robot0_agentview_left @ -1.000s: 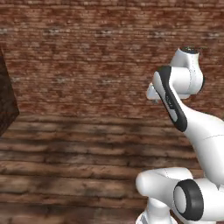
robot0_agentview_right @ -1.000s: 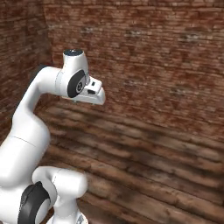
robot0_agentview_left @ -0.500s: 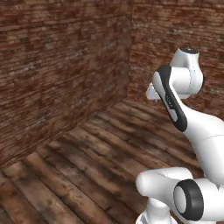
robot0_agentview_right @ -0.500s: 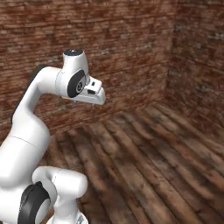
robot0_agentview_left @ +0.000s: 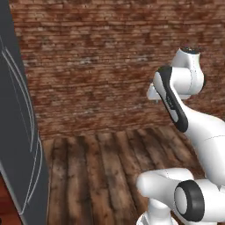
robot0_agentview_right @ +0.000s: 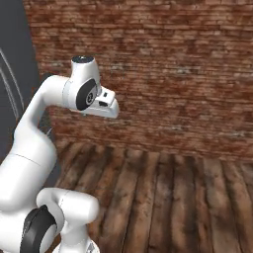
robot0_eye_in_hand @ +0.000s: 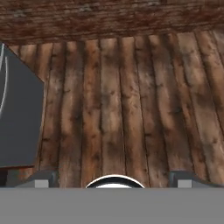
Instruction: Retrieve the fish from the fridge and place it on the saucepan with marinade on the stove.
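In your left base view, the fridge [robot0_agentview_left: 19, 132] stands at the left edge: a tall, flat grey steel slab with thin curved lines. The right base view shows it grey behind the arm [robot0_agentview_right: 34, 143]. In the hand view its grey corner sits left, and the gripper [robot0_eye_in_hand: 113, 181] is spread wide, empty, above plank floor [robot0_eye_in_hand: 131, 100].
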### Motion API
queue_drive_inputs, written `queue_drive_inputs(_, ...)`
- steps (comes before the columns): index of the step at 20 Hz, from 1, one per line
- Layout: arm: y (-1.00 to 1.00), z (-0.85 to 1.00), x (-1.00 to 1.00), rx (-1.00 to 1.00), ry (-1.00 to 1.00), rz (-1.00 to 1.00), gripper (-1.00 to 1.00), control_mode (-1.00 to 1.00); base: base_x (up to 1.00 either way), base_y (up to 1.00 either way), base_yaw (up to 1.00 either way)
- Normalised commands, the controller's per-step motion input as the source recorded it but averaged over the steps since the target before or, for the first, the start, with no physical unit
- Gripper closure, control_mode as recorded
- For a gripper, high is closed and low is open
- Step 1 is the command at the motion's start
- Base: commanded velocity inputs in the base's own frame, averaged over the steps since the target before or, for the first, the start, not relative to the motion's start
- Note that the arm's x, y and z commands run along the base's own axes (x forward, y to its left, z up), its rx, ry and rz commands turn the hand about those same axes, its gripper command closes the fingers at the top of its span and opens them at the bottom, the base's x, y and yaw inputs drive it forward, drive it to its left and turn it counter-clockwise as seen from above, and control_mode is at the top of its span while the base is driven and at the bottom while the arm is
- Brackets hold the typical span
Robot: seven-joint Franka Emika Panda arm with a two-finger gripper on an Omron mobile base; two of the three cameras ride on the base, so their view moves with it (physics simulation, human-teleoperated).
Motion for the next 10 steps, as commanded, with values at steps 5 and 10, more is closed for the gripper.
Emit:
queue_drive_inputs(5,0.00,0.00,0.00,0.00,0.00,0.00,-1.00,1.00,-0.11,0.00,1.00)
queue_drive_inputs(10,0.00,0.00,0.00,0.00,0.00,0.00,-1.00,1.00,-0.05,0.00,1.00)
